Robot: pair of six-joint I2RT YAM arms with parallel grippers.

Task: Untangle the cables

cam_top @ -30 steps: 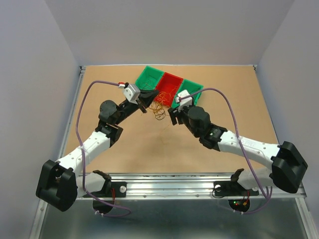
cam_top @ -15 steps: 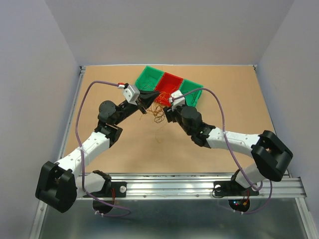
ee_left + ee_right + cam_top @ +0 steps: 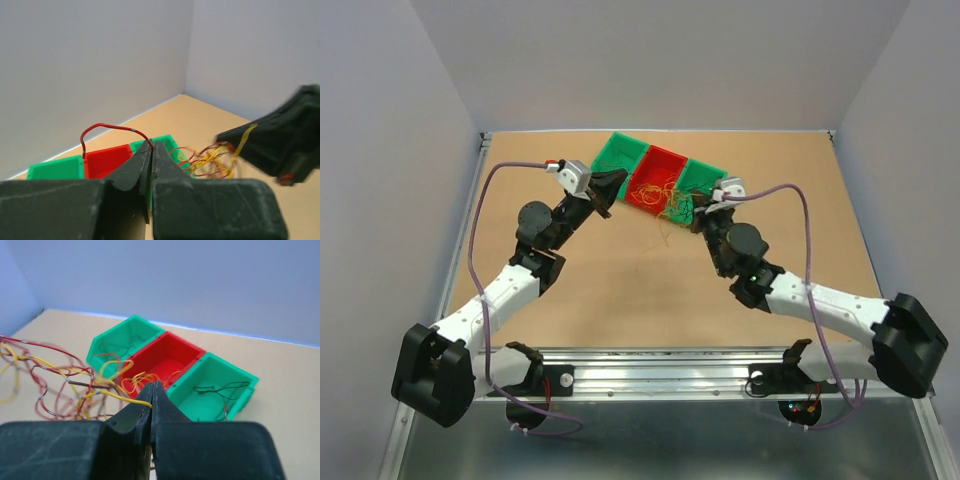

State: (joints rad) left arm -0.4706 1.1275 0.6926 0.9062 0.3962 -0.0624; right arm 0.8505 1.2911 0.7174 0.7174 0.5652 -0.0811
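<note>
The cables are a loose clump [image 3: 669, 203] of red, yellow and dark strands hanging in front of the bins, between my two grippers. My left gripper [image 3: 611, 181] is shut on one red strand [image 3: 107, 127], which arches up from its tips [image 3: 151, 145] in the left wrist view. My right gripper [image 3: 693, 211] is shut on a yellow strand [image 3: 118, 396] at its tips [image 3: 152, 388]; the rest of the clump [image 3: 57, 382] trails off to its left. The right gripper [image 3: 280, 140] shows blurred in the left wrist view, beside the clump [image 3: 212, 161].
Three bins stand in a row at the back: green [image 3: 618, 155], red [image 3: 663, 167] and green [image 3: 708, 178]. The red bin [image 3: 172, 356] holds yellow strands [image 3: 141, 378]. The right green bin [image 3: 239, 374] holds dark strands [image 3: 220, 388]. Grey walls enclose the table.
My right gripper went from open to shut on a yellow strand and moved right, toward the bins, drawing the clump with it. My left gripper shifted slightly left and back with its red strand.
</note>
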